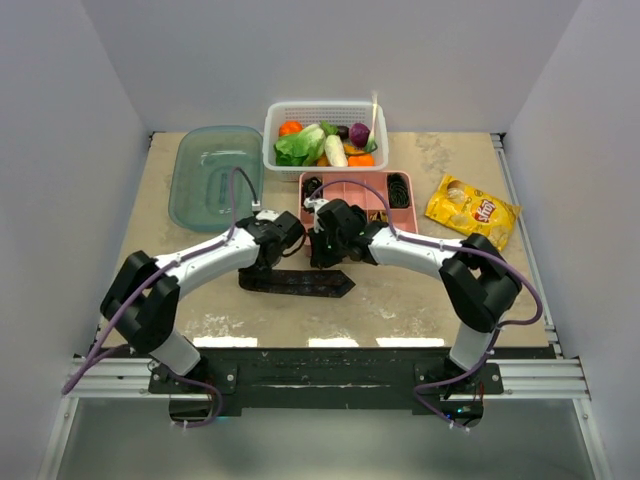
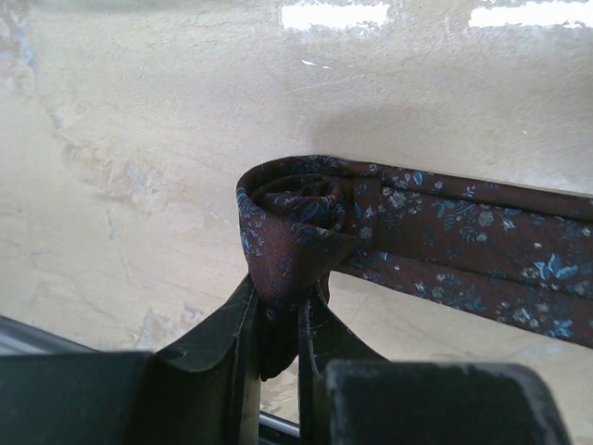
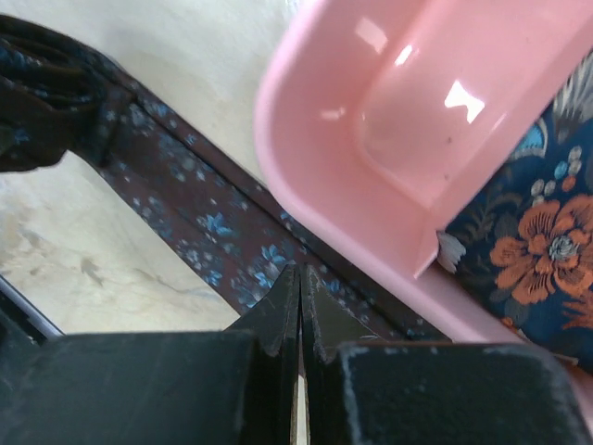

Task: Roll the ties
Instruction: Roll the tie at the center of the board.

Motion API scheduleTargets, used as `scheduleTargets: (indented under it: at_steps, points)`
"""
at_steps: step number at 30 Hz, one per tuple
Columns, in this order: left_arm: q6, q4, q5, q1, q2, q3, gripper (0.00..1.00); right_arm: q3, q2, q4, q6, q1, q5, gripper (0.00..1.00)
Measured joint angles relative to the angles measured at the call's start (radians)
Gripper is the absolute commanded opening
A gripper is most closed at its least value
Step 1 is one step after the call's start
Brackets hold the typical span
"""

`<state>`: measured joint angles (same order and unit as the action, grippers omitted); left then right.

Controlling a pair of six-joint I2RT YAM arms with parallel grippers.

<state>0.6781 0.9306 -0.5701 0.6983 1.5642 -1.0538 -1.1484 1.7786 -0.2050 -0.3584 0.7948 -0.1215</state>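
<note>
The left gripper (image 2: 278,320) pinches the small coil at one end of the maroon tie (image 2: 445,232), which lies mid-table (image 2: 139,120) beside the pink tray (image 3: 371,185). The right gripper (image 3: 298,297) is closed, seemingly on nothing. If the pinch slips, the loose coil could unwind.

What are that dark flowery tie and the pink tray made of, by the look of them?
The tie: woven cloth, possibly silk or polyester; faint sheen, tiny blue flowers, soft creases where it coils. The tray: moulded plastic, glossy; bright highlights on smooth, rounded pink walls.
</note>
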Motion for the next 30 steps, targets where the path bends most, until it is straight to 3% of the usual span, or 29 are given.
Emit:
scheduleTargets:
  at_steps: [7,13,16,20,23,26,30]
  points:
    - [0.055,0.049,-0.093,0.082,0.145,-0.05,0.0,0.02,-0.006,-0.005,0.0,-0.005,0.001,0.0]
    - [0.048,0.029,-0.071,0.113,0.17,-0.056,0.03,0.025,-0.021,-0.003,-0.001,-0.005,0.002,0.0]
    - [0.025,-0.026,-0.009,0.114,0.167,-0.045,0.18,0.026,-0.021,-0.004,0.0,-0.011,0.002,0.0]
    - [-0.007,-0.091,0.064,0.114,0.148,-0.021,0.49,0.027,-0.021,-0.004,0.0,-0.011,0.0,0.0]
    - [-0.018,-0.137,0.137,0.114,0.132,-0.008,0.66,0.027,-0.021,-0.004,0.0,-0.011,-0.001,0.0]
    - [-0.025,-0.168,0.189,0.117,0.128,-0.001,0.78,0.027,-0.021,-0.004,0.0,-0.011,-0.002,0.0]
    - [-0.027,-0.19,0.235,0.116,0.109,0.006,0.83,0.027,-0.021,-0.004,0.0,-0.011,-0.004,0.0]
